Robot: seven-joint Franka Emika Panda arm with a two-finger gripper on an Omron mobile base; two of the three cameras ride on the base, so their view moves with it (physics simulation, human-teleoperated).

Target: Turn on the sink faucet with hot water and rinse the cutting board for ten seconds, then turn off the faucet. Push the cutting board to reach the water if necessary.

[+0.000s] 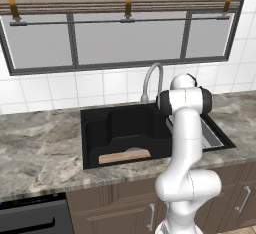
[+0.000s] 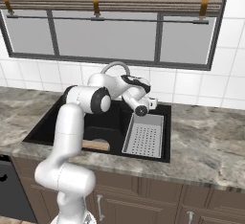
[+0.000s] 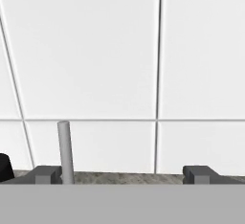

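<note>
Lying flat at the front of the sink (image 1: 95, 138), the cutting board (image 1: 125, 156) rests on the basin floor, left of the grey drainboard tray (image 2: 145, 136). Behind the basin, the faucet (image 1: 151, 78) arches up from the rear rim. Right of the spout, the gripper (image 3: 122, 174) faces the white tile wall (image 3: 95, 50), jaws apart and holding nothing, with a thin grey handle rod (image 3: 65, 151) upright beside one finger.
</note>
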